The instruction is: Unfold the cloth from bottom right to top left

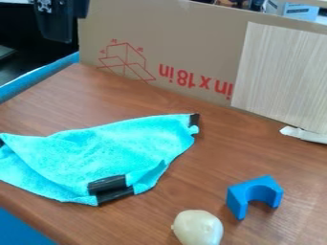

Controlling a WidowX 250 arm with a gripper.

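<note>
The bench (211, 153) is showing a smooth, brown wood grain and is carrying the cloth on its left part. Behind, a flat sheet of brown cardboard (191, 43) is standing upright, bearing red print and a line-drawn box. The cloth (121, 143), turquoise and fuzzy like towelling, is lying rumpled and partly folded, its rounded folds running toward a pointed right corner. A pale, finely streaked panel (281, 76) is leaning against the cardboard at right. The tool (56, 24), black, is hanging at the upper left, well apart from the cloth; whether it is spreading, pressing together or pinching something, I cannot tell. Near the bench's front, a blue, angular block (237, 197) with a rounded notch is sitting beyond a smooth, cream, egg-like object (198, 228). Glossy black patches are marking the cloth's right corner (195, 119), left edge and lower edge, where two (107, 184) are lying together
</note>
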